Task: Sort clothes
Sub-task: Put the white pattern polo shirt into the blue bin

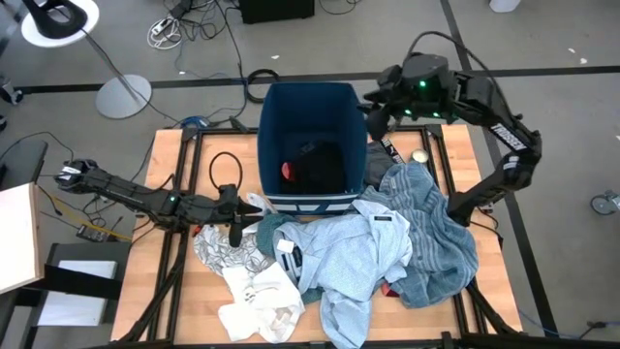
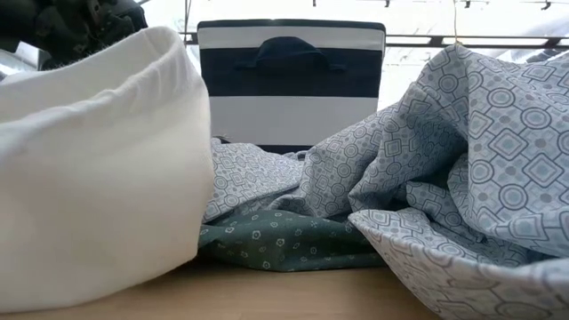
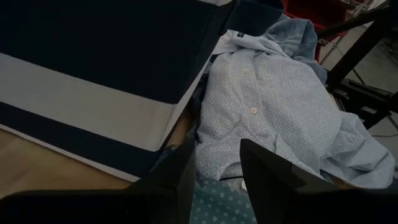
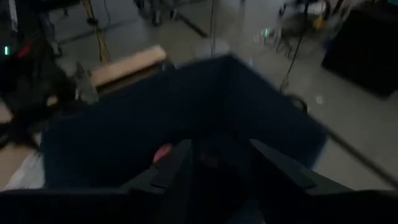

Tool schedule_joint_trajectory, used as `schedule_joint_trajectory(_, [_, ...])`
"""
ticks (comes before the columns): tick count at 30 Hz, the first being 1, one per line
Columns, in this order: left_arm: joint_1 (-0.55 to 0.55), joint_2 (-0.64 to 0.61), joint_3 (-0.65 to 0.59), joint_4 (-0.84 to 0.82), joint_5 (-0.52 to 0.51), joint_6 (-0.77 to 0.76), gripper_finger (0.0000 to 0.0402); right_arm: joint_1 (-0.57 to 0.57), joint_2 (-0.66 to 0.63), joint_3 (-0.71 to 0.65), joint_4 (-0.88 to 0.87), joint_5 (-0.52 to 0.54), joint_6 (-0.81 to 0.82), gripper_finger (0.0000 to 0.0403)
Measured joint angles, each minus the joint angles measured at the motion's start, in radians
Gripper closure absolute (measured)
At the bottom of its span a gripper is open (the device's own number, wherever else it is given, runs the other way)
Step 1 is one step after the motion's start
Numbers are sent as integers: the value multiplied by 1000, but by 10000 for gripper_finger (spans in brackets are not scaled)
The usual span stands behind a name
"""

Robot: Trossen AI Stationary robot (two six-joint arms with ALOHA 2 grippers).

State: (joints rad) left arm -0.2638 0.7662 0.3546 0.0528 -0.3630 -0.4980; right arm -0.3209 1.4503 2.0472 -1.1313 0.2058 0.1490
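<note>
A white garment fills the left of the low view's foreground. The light blue shirt lies heaped in front of the dark blue bin. The left gripper, fingers apart and empty, sits just beside it, nearer than the right gripper, fingers also apart, at the bin's rim.

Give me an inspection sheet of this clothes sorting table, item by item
Surface: wooden table, mostly covered.
Job's things: light blue shirt on top of the pile, teal striped cloth beside it, white garment at the front; black garment and small red item inside the bin.
Clutter: small tin by the bin's right side.
Grippers: left gripper open, low by the bin's front; right gripper open, at the bin's rim.
Cables: loops on the table, more on the floor.
Surroundings: lamp stand.
</note>
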Motion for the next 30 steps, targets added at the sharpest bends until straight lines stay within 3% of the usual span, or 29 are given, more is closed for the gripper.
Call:
schedule_joint_trajectory(5, [0, 0, 0, 1, 0, -7, 270, 80, -94, -5, -222, 12, 127, 248])
schedule_joint_trajectory(11, [0, 12, 0, 5, 0, -11, 270, 307, -207, -87, -436, 158, 406, 258])
schedule_joint_trajectory(20, [-56, 62, 0, 53, -27, -60, 270, 670, -366, -431, -438, 214, 890, 261])
schedule_joint_trajectory(30, [-202, 72, 0, 146, -114, -83, 270, 946, -373, -834, -418, 161, 1325, 261])
